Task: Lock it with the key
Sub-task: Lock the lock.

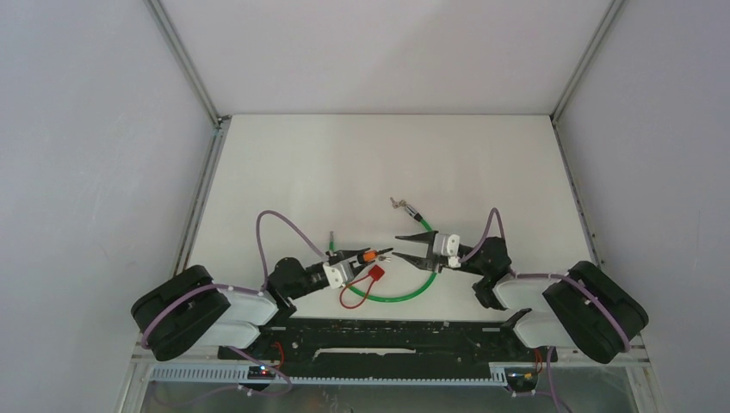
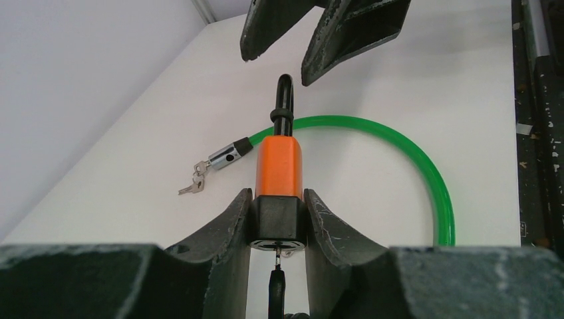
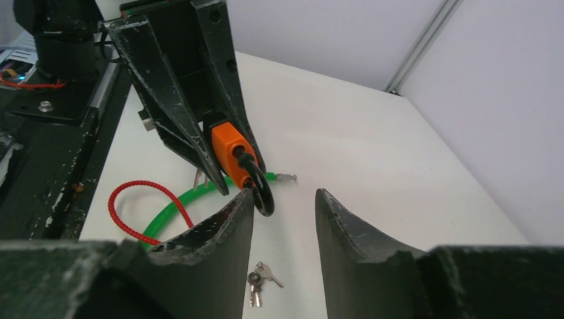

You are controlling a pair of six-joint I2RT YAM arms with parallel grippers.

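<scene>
The white table (image 1: 344,163) fills the middle of the top view, and both arms reach in from the bottom edge and meet near its centre. A green cable (image 2: 412,149) curves across the right half of the left wrist view. Its metal end (image 2: 226,157) lies at centre left, with a small bunch of keys (image 2: 194,183) just beside it on the table. A red coil (image 3: 126,206) lies at the lower left of the right wrist view.

The left gripper (image 1: 379,255) is pinched on the black base of the orange padlock (image 2: 279,166). One finger presses each side, low in the centre of its own view. The black shackle (image 2: 284,100) points up and away, toward the right gripper (image 1: 403,249). That gripper's jaws stand spread and hold nothing. In its own view the shackle loop sits just beside the left-hand fingertip (image 3: 245,199). I cannot tell whether the two touch.

In the top view, one bunch of keys is near the centre and another is between the two grippers.

A dark piece hangs under the padlock between the left fingers, cut off by the bottom edge. I cannot tell whether it is a key. The keys' teeth are too small to make out.
</scene>
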